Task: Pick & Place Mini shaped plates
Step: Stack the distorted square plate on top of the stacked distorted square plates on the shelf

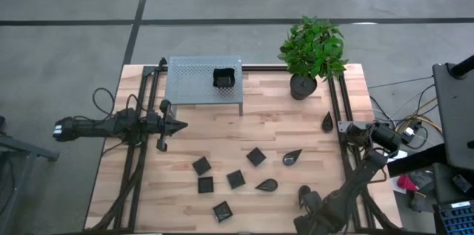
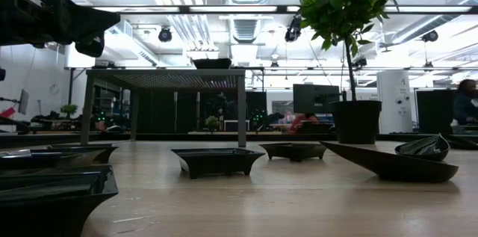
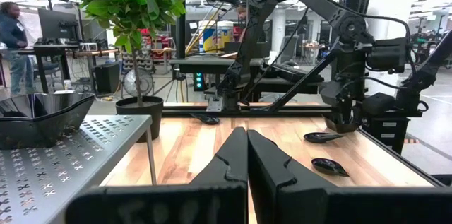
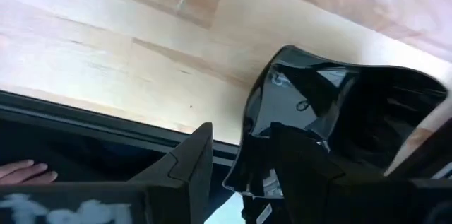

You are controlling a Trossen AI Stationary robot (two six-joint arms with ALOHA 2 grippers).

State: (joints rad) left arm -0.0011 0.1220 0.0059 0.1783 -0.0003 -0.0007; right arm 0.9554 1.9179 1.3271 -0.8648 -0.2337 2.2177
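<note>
From the high view, a perforated grey metal stand (image 1: 204, 81) is seen at the rear of the pale wooden surface (image 1: 141, 190), with one small black square plate (image 1: 224, 78) already set on it. In front of the stand, about nine more small dark plates, square and teardrop-shaped (image 1: 235, 179), lie scattered and unplaced, so most of the task is judged to remain. The left gripper (image 1: 178, 124) is held just in front of the stand's front-left corner, its jaws pressed together and empty. The right gripper (image 1: 305, 204) is placed far from the stand, at the surface's near edge.

From the low view, the stand is seen beyond the waiting plates, with a potted green plant (image 2: 351, 50) to its right.

In the left wrist view, the shut jaws are confirmed.

In the right wrist view, the jaws are spread around a glossy black teardrop plate (image 4: 332, 118); a firm hold cannot be told.
</note>
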